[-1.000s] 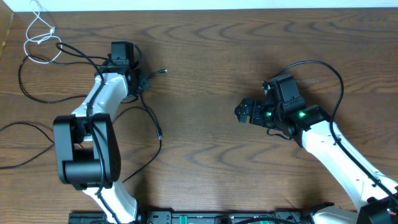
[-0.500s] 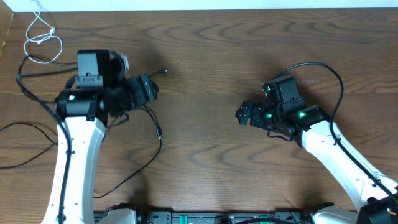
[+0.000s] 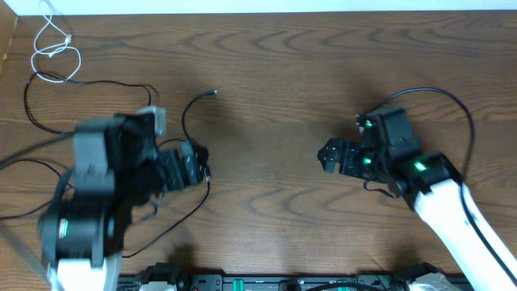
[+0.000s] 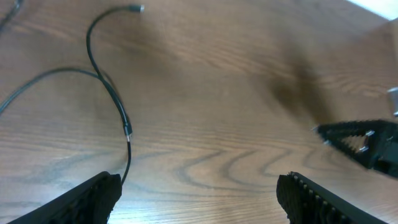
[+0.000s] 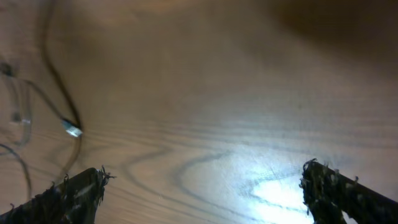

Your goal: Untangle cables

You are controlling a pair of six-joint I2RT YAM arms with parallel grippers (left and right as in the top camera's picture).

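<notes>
A white cable lies coiled at the table's far left corner. Thin black cables loop over the left side; one plug points right and another plug lies just off my left gripper. That gripper is open and holds nothing; in its wrist view a black cable curves ahead on the left, down to a plug. My right gripper stands open over bare wood at mid-right, empty. A blurred black cable and its plug lie far to its left.
The wooden table ends at a pale wall strip along the back. More black cable trails off the left edge. My right gripper's fingers show at the right of the left wrist view. A black rail runs along the front edge.
My left gripper opened, let go of the black cable and pulled back toward the front edge. The right arm shifted slightly to the right.
</notes>
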